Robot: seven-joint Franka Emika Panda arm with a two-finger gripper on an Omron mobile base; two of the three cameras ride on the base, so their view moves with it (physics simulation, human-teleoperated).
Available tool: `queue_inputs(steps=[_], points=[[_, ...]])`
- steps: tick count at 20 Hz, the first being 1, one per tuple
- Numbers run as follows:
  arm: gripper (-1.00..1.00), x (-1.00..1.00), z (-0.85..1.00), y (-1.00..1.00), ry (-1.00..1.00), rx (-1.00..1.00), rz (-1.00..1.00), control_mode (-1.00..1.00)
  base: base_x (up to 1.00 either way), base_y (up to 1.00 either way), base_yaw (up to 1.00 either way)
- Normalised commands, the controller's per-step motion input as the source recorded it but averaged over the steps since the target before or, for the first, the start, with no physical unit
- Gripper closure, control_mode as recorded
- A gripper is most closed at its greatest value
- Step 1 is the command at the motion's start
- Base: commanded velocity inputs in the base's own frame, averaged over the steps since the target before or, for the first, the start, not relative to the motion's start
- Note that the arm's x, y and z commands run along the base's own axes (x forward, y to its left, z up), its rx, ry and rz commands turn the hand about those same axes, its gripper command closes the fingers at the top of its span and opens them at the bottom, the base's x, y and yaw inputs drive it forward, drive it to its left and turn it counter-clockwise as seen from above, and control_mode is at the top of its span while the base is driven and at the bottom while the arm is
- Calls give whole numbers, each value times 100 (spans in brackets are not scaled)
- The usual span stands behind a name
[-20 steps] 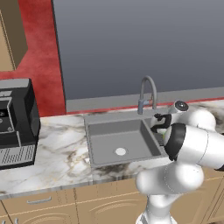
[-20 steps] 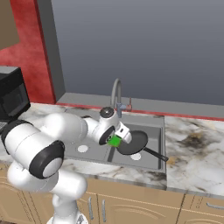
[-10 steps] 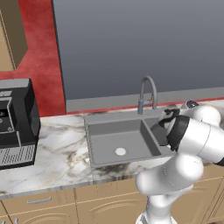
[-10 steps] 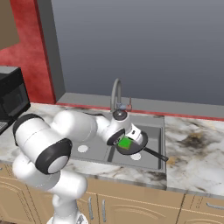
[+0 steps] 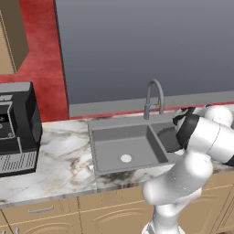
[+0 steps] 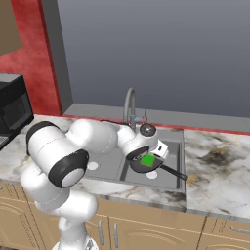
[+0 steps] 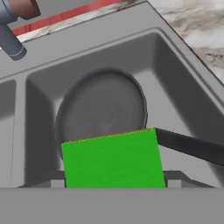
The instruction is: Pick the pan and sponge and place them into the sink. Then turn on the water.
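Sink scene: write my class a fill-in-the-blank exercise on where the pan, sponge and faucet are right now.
1. The pan lies inside the sink's ____ basin, as seen from the robot.
2. The top face of the sponge, held in the end effector above the pan, is bright ____.
3. From the faucet, ____ water is running.
4. The round white drain shows in the basin that holds ____ pan.

Missing words: right; green; no; no
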Motion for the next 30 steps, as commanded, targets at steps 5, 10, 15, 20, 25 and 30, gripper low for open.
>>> queue_inputs(steps=[5, 10, 15, 20, 25, 30], points=[[100, 26, -4, -20, 0, 3, 6, -100, 0, 0, 0], [100, 28, -15, -11, 0, 2, 7, -100, 0, 0, 0], [100, 16, -28, -5, 0, 0, 8, -100, 0, 0, 0], [100, 4, -38, 0, 0, 0, 7, -100, 0, 0, 0], [100, 15, -19, 0, 0, 0, 4, -100, 0, 0, 0], [100, 20, -1, 0, 0, 0, 2, -100, 0, 0, 0]])
